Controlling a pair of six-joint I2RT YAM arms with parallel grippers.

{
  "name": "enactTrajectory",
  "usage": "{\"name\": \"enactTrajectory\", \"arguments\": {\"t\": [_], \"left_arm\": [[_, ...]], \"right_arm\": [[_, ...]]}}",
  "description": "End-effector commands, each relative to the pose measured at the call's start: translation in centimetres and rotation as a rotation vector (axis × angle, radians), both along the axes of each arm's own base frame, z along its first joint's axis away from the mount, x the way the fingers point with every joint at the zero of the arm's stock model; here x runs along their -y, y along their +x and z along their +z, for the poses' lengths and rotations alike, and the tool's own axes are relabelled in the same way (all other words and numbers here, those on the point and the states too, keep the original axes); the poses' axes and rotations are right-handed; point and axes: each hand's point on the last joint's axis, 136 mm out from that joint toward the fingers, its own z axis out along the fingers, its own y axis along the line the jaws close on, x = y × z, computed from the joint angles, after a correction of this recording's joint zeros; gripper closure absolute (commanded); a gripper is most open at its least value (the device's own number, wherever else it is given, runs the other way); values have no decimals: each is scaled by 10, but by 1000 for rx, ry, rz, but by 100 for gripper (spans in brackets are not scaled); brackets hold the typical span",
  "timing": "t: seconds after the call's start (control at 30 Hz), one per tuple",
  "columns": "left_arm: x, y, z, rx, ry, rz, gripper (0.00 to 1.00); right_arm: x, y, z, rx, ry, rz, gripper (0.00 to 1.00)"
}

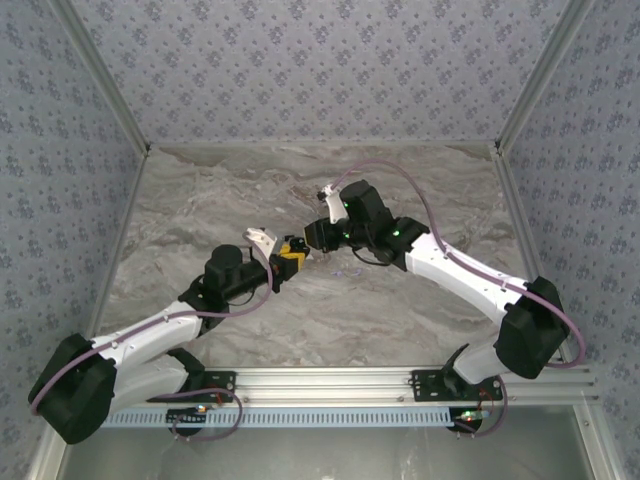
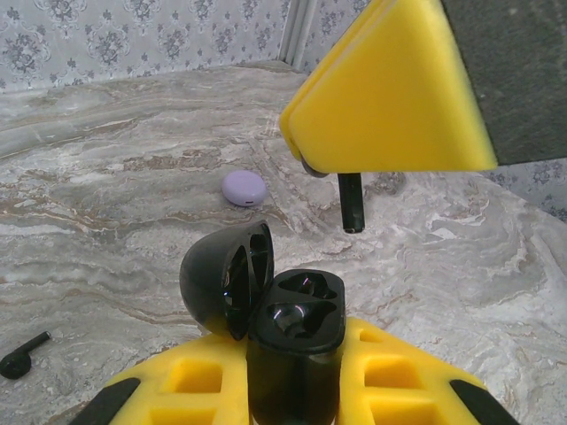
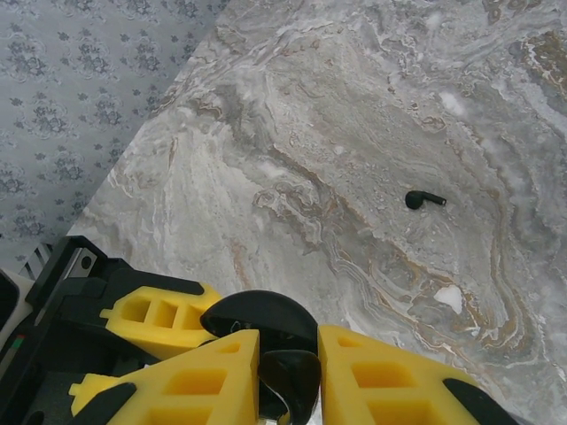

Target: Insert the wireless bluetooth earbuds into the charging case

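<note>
My left gripper (image 2: 292,350) is shut on the black charging case (image 2: 297,310) and holds it upright. Its lid (image 2: 221,279) is swung open to the left, and both sockets look empty. Just above and beyond the case hang my right gripper's yellow fingers (image 2: 390,97), with a black earbud's stem (image 2: 352,204) pointing down from them. In the right wrist view my right gripper (image 3: 290,347) is shut on that earbud (image 3: 291,382), directly over the open lid (image 3: 261,314). A second black earbud (image 3: 423,199) lies loose on the table (image 2: 22,357). From above, both grippers (image 1: 290,258) (image 1: 318,236) meet mid-table.
A closed lilac round case (image 2: 244,188) rests on the marble table (image 1: 400,310) beyond the black case. Patterned walls (image 1: 320,60) enclose the table at the back and both sides. The aluminium rail (image 1: 330,380) with the arm bases runs along the near edge.
</note>
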Motion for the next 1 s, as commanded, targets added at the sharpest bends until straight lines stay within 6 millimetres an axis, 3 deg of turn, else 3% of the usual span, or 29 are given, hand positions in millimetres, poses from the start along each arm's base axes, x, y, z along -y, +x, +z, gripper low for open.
{"name": "enactTrajectory", "arguments": {"t": [0.0,0.1,0.13,0.6,0.97], "left_arm": [[6,3,20,29,-45,-5,81],[7,4,21,27,-50,-6,81],[7,4,20,24,-51,-4,81],[10,3,30,30,-93,-22,81],[12,0,44,69,-167,-40,81]], "right_arm": [[-3,-1,14,48,16,9,77],[-7,-3,12,44,15,19,77],[-11,-1,25,66,34,19,78],[-19,-2,22,60,27,30,77],[-18,-6,31,93,20,27,77]]}}
